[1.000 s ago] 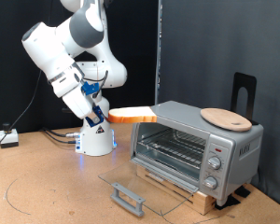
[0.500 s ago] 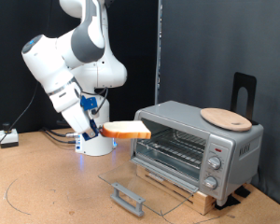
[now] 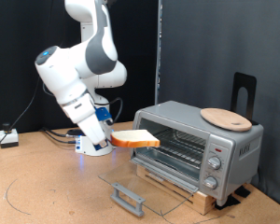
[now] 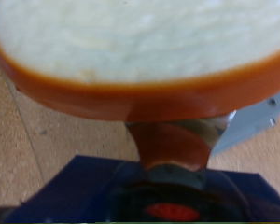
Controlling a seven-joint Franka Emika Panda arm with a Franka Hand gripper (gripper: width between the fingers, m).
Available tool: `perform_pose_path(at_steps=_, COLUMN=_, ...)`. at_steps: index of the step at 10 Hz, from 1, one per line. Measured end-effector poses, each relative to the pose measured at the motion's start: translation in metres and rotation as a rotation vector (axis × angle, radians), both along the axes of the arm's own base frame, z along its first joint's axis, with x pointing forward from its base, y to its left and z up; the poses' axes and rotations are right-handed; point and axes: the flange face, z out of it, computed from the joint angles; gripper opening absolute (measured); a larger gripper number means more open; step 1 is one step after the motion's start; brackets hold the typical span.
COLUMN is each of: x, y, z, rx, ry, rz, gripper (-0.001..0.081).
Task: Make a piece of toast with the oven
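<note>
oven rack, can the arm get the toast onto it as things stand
Probably yes: the oven door lies dropped open, the wire rack looks bare, and the toast, on a spatula held in the gripper, sits level just outside the opening.

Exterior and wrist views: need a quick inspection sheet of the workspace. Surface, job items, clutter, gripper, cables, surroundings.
Surface: brown wooden tabletop.
Job's things: piece of toast held level in the air in front of the oven's open mouth, not yet on the rack; oven with glass door dropped flat, raised on a wooden base.
Clutter: round wooden board on the oven top; black stand behind it.
Gripper: gripper shut on the handle of a spatula carrying the toast; wrist view shows the slice filling the frame.
Cables: bundle by the arm base; thin one at the exterior view's left.
Surroundings: black curtain backdrop.
</note>
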Motion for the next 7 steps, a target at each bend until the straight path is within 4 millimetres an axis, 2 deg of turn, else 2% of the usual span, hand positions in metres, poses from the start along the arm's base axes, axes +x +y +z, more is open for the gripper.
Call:
perform_pose_path(at_steps=4, x=0.007, y=0.070, z=-0.013, rx=-0.038, ry=0.045, rz=0.076, gripper=0.0449)
perform_pose_path(at_steps=7, x=0.007, y=0.120, z=-0.019, rx=-0.084, ry=0.013, rz=0.132, gripper=0.0449)
